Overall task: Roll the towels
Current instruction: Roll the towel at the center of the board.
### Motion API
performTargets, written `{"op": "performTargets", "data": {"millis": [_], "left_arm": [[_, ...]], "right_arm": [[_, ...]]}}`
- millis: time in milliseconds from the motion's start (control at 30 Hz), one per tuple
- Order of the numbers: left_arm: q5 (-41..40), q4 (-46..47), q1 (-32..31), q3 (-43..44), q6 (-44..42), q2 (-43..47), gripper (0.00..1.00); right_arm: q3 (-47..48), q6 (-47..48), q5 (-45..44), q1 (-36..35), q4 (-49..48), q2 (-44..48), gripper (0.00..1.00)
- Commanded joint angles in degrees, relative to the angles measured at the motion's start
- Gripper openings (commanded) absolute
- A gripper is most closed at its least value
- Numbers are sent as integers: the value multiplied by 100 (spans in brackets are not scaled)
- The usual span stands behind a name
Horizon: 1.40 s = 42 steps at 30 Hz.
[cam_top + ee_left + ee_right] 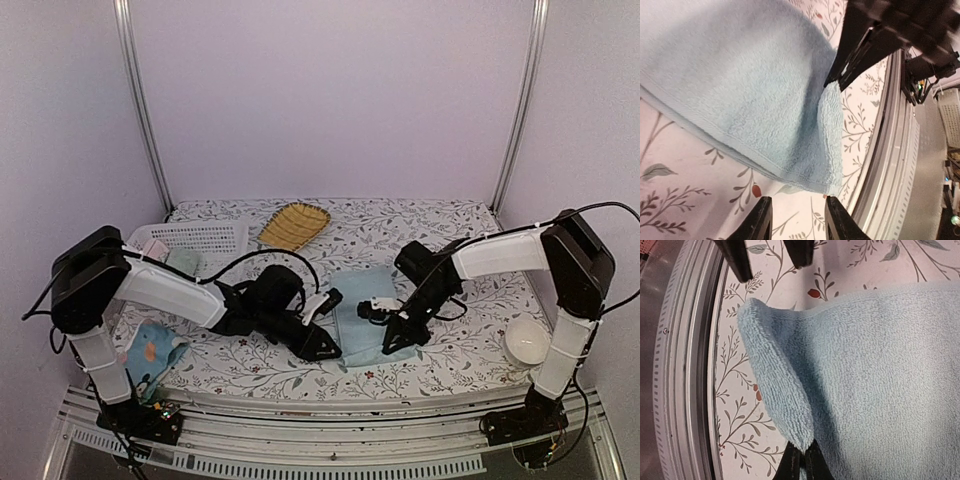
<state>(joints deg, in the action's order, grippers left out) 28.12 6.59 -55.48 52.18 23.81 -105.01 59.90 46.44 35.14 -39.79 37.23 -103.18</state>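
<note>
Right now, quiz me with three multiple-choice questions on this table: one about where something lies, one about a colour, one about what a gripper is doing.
1. Where does the printed towel lie?
A. At the near left
B. At the far right
C. In the middle

2. What colour is the tray?
A. Red
B. Yellow
C. Green

3. What is the right gripper doing?
A. Standing wide open
B. Shut on nothing
C. Shut on the plain towel

Answers:
1 A, it shows at the lower left of the top view.
2 B, its ribbed surface is yellow.
3 C, the right wrist view shows its fingers pinched on the towel's raised edge.
</note>
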Motion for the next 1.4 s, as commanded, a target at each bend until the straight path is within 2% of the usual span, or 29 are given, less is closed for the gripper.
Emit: {"op": "performTargets", "data": {"millis": [0,167,333,433,600,667,867,1133,1367], "left_arm": [[-1441,1319,-317,-723,-228,590,39],[-2734,1290,-1043,-864,-1346,909,37],[-3761,766,-1803,-320,-2795,683,30],[-4056,396,-2104,148,-3589,302,25],[-4310,-162,-2149,899,-4312,-375,20],[-4286,-312,-2109,1060,-4468,-611,22],[-4156,-475,-1907,1198,-4482,-1048,36],[-4423,-476,-1852,1266,-4556,-1463,37],[-4484,-404,-1862,1014,-4815,-1285,39]], "right_arm": [[744,60,1087,308,1378,-877,2],[1373,187,1567,485,2052,-1745,2],[1512,209,1720,569,2183,-2130,2],[1535,182,1727,620,2187,-2344,2],[1514,177,1742,633,2133,-2402,3],[1500,165,1732,639,2094,-2380,2],[1448,155,1744,639,2054,-2380,2],[1441,147,1784,635,2058,-2390,2],[1452,173,1842,648,2086,-2389,3]]}}
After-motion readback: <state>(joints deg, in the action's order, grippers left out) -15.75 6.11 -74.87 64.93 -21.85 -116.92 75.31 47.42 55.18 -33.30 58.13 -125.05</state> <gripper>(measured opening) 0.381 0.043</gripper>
